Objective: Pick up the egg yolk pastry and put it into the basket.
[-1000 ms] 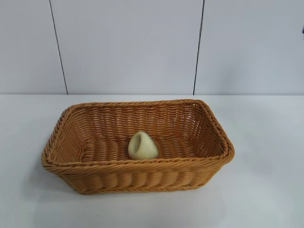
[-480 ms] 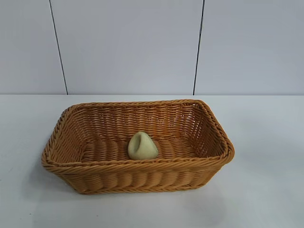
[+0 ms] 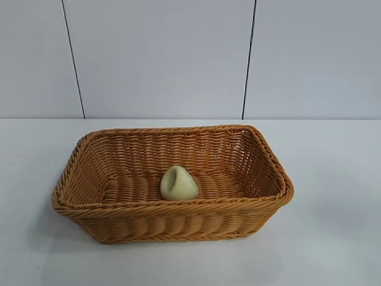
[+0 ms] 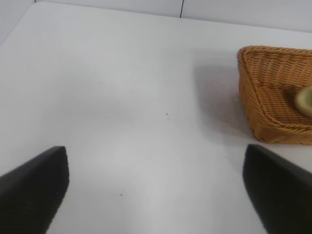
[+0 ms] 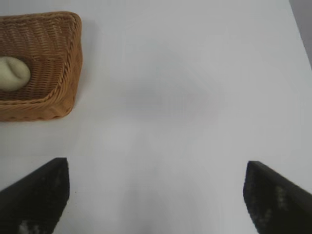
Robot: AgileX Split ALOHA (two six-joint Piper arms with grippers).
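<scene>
The egg yolk pastry [image 3: 178, 183], a pale cream lump with a dented top, lies on the floor of the orange-brown wicker basket [image 3: 172, 210], close to its front wall. The right wrist view shows the pastry [image 5: 12, 73] inside the basket [image 5: 63, 73], and the left wrist view catches an edge of the pastry [image 4: 306, 100] over the basket rim [image 4: 253, 92]. My left gripper [image 4: 156, 187] hovers open over bare table, well to the side of the basket. My right gripper [image 5: 157, 192] is open too, over bare table on the other side. Neither holds anything. No arm shows in the exterior view.
The basket stands on a white table [image 3: 333, 238] in front of a pale panelled wall [image 3: 161, 59] with two dark vertical seams. White surface stretches to both sides of the basket and in front of it.
</scene>
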